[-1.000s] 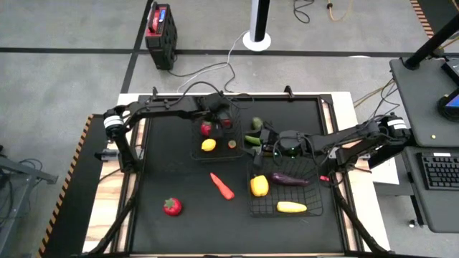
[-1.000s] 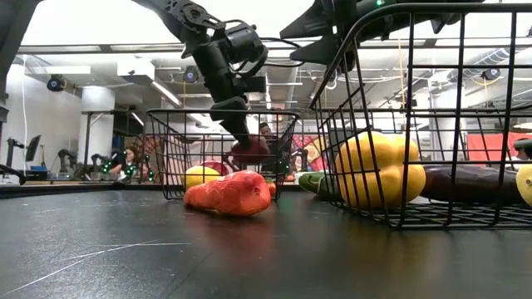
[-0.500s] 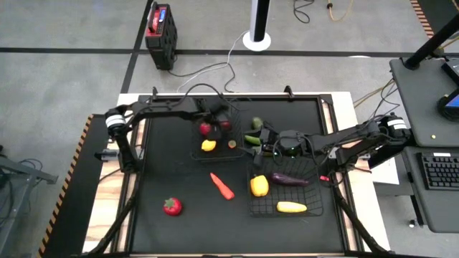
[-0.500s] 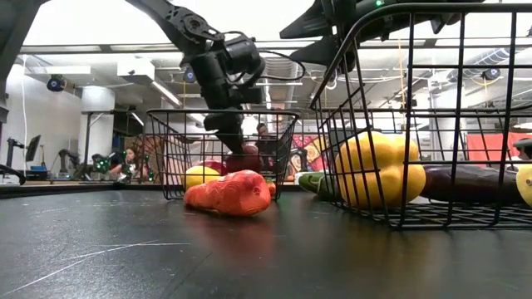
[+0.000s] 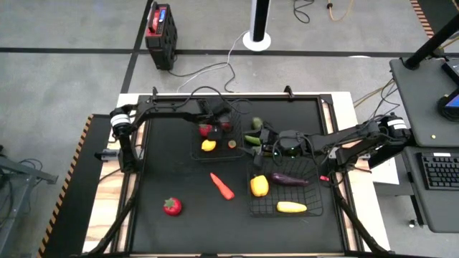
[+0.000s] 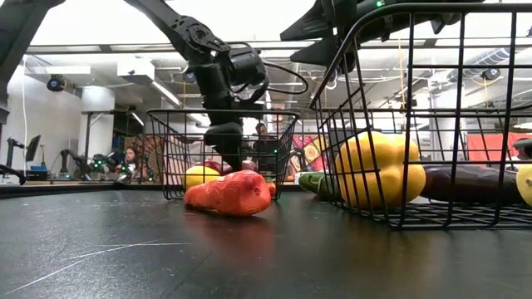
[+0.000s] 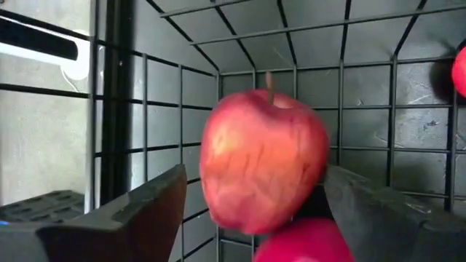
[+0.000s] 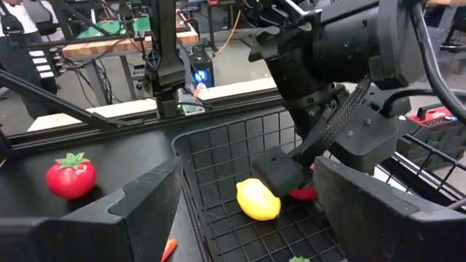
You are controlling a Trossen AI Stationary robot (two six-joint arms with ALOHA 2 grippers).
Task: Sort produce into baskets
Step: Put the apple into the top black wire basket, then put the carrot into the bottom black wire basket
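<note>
Black worktop: far basket w/ left hand inside, jaws now spread wide, apple freed between the fingers, so that drop looks done. Right hand wide, idle over near-right basket; carrot and tomato unsorted.

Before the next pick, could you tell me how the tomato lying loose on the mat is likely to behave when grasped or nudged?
The tomato looks round, so a nudge would probably roll it across the mat. Its glossy skin may slip unless gripped across the middle. The leafy green top could stop a roll.
</note>
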